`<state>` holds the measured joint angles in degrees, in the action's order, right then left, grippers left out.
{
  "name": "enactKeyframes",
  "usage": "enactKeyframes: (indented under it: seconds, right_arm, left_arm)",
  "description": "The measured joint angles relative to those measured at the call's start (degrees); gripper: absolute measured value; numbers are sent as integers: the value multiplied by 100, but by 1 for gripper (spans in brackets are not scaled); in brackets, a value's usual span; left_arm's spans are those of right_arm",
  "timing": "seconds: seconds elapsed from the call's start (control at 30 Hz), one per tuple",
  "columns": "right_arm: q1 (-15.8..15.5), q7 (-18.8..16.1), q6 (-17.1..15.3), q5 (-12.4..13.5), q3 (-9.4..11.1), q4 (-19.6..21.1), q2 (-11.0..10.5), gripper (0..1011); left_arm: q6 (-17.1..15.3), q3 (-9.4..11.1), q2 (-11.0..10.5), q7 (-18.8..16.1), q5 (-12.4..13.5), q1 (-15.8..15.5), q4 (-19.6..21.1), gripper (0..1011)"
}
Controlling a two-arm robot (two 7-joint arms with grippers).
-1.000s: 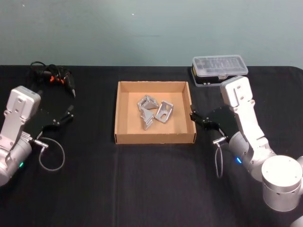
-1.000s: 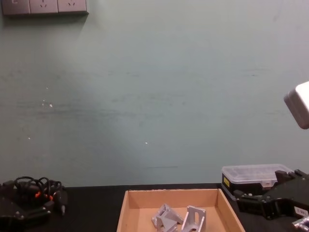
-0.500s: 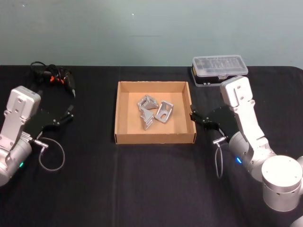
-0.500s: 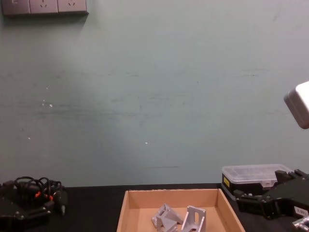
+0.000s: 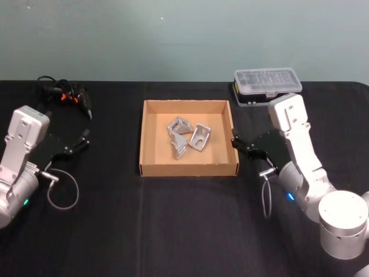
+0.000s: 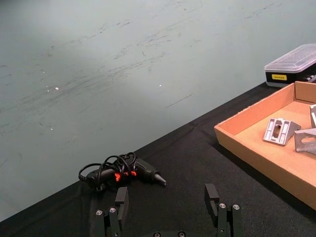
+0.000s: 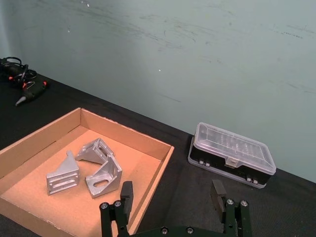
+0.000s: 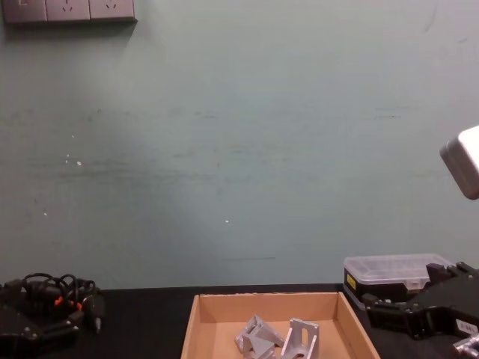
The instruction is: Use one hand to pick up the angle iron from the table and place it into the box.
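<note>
Three silver angle irons point(image 5: 186, 136) heaped inside the tan box point(image 5: 149, 166) on the black table point(image 5: 173, 231), flanked by the right gripper point(image 7: 171, 196) just off the box's right wall and the left gripper point(image 6: 167, 200) well to its left, fingers parted and empty.

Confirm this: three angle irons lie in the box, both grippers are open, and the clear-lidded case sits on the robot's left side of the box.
One thing is wrong: the case sits on the robot's right of the box, at the far edge, as the head view shows. The rest holds: three angle irons lie in the box, and the left gripper and right gripper are both open.
</note>
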<state>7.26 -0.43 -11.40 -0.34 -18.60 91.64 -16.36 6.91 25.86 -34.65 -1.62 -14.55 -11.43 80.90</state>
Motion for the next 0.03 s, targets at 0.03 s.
enactKeyframes:
  seconds: [0.03]
  right_arm:
    - [0,0,0,0,0,0,0,1000]
  left_arm:
    - [0,0,0,0,0,0,0,1011]
